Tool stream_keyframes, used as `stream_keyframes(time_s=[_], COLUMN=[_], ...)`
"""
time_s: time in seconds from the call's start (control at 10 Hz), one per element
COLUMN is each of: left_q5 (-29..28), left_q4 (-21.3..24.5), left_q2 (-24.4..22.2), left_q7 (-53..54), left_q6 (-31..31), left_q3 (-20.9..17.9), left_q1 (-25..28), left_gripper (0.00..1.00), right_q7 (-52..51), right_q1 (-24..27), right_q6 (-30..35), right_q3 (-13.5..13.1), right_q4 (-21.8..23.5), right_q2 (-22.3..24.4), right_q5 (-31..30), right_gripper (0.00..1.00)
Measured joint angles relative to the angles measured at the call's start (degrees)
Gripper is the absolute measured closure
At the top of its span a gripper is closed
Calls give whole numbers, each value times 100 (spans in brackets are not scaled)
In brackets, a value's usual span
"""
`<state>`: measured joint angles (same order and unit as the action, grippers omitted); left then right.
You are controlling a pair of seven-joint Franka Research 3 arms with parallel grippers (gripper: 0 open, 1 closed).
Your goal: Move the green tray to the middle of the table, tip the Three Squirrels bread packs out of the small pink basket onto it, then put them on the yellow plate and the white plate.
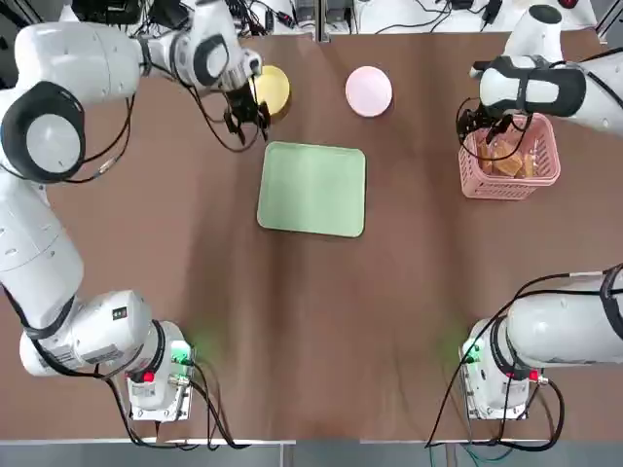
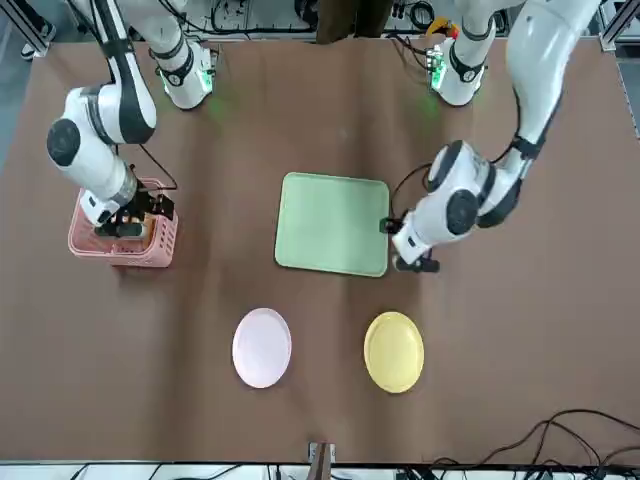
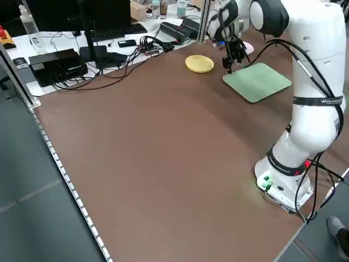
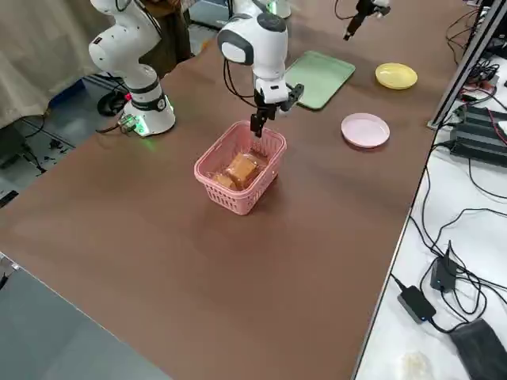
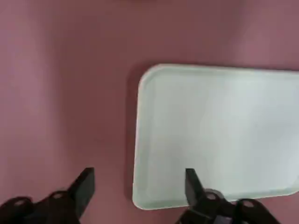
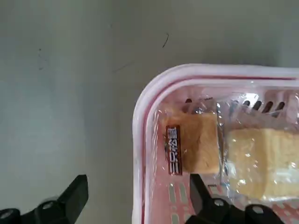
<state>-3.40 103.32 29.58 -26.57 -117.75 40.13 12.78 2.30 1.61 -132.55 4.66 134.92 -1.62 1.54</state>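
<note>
In the overhead view the left arm's black two-finger gripper [image 1: 248, 119] hides one edge of the small round yellow plate [image 1: 275, 89]. The right arm's white wrist covers the far rim of the pink slotted plastic basket [image 1: 526, 173]. Inside, the clear bread packets [image 6: 219, 149] overlap, cut off by the wrist picture's edge; their number cannot be told.

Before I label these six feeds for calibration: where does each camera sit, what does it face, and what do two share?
Top: overhead, both arm bases below; green tray central.
Front: across the table; arms mirrored.
Left side: raised, left arm near.
Right side: raised, over the small pink basket.
Left wrist: open left gripper astride the tray's edge.
Right wrist: open right gripper astride the basket rim, bread packs inside.
Top and front share the yellow plate and white plate.
</note>
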Motion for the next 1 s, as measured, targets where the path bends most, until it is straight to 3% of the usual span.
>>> stream_keyframes(time_s=[0.2, 0.3, 0.4, 0.5, 0.6, 0.7, 0.8, 0.9, 1.0], left_q5=[-218, -391, -521, -691, -880, -974, -986, -986, -986], left_q4=[-1048, -1403, -1571, -1615, -1619, -1625, -1636, -1640, -1640], left_q2=[-239, -376, -550, -731, -870, -955, -1037, -1101, -1129], left_q7=[86, 149, 163, 163, 163, 154, 154, 164, 169], left_q6=[685, 819, 873, 899, 966, 1030, 1056, 1075, 1091], left_q3=[-700, -955, -1161, -1329, -1435, -1498, -1555, -1564, -1564], left_q1=[139, 228, 253, 238, 221, 228, 291, 396, 448], left_gripper=[0, 0, 0, 0, 0, 0, 0, 0, 0], right_q7=[0, 0, -1, -1, -2, -2, -2, -2, -2], right_q1=[5, 6, 11, 18, 20, 20, 20, 20, 19], right_q6=[-38, -47, -60, -81, -103, -110, -112, -113, -114], right_q3=[-7, -9, -12, -15, -18, -18, -19, -18, -17], right_q4=[1, 1, 1, 1, 1, 1, 1, 1, 1], right_q2=[-165, -218, -259, -299, -335, -351, -353, -354, -355], right_q5=[-3, -7, -8, -9, -9, -9, -10, -10, -10], right_gripper=[9, 16, 34, 45, 48, 58, 62, 77, 82])
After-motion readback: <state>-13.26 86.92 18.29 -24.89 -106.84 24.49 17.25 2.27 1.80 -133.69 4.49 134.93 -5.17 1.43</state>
